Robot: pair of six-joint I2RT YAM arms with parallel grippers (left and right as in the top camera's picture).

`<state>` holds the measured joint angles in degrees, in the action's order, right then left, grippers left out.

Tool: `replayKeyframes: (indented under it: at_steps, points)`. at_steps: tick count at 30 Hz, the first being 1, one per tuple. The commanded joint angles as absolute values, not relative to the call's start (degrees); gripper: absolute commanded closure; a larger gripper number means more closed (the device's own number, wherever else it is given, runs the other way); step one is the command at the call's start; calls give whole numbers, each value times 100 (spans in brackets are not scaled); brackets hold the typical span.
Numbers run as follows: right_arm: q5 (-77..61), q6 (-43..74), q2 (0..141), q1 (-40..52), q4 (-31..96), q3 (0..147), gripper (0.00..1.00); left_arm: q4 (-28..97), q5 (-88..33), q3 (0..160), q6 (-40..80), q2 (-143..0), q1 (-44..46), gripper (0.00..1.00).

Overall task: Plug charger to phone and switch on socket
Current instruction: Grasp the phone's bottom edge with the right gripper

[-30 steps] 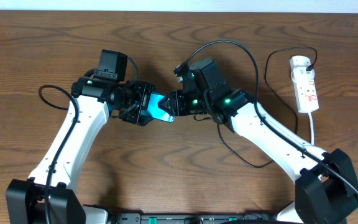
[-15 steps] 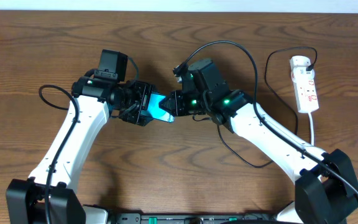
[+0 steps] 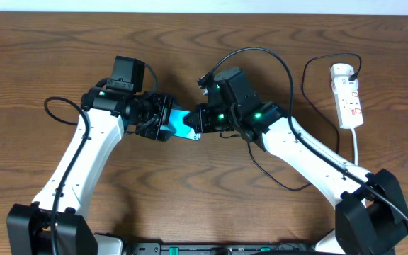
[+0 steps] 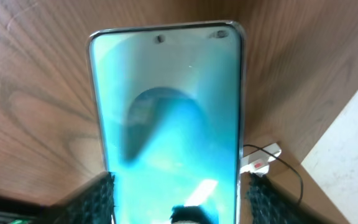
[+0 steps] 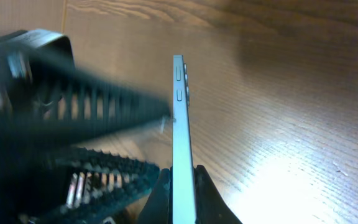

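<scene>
The phone, its turquoise screen lit, is held between my two grippers over the middle of the table. My left gripper has closed in against its two long edges; in the left wrist view the screen fills the gap between the blurred black fingers. My right gripper is shut on the phone's other end. There the phone shows edge-on, pinched between the two fingers. The white socket lies at the far right. The charger cable loops left from it. Its plug tip is hidden.
The socket's white lead runs towards the front edge at the right. A pale wall edge borders the table's back. Black arm cables arch over the right arm and trail left of the left arm.
The left fingers have closed inward onto the phone's sides and the right jaws have shut on its end. The phone sits slightly further out of the left gripper; both arms have hardly moved.
</scene>
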<state>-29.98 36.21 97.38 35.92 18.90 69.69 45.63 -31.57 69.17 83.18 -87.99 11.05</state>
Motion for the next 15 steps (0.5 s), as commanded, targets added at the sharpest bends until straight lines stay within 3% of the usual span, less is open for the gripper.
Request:
replayKeyframes:
  at_steps: [1, 15]
  points:
    - [-2987, 3514, 9762, 3634, 1841, 7054, 99, 4574, -3221, 7004, 8346, -8790, 1125, 93]
    - [-2947, 3514, 9762, 3634, 1868, 7054, 99, 4405, -3214, 7004, 8147, -8790, 1122, 93]
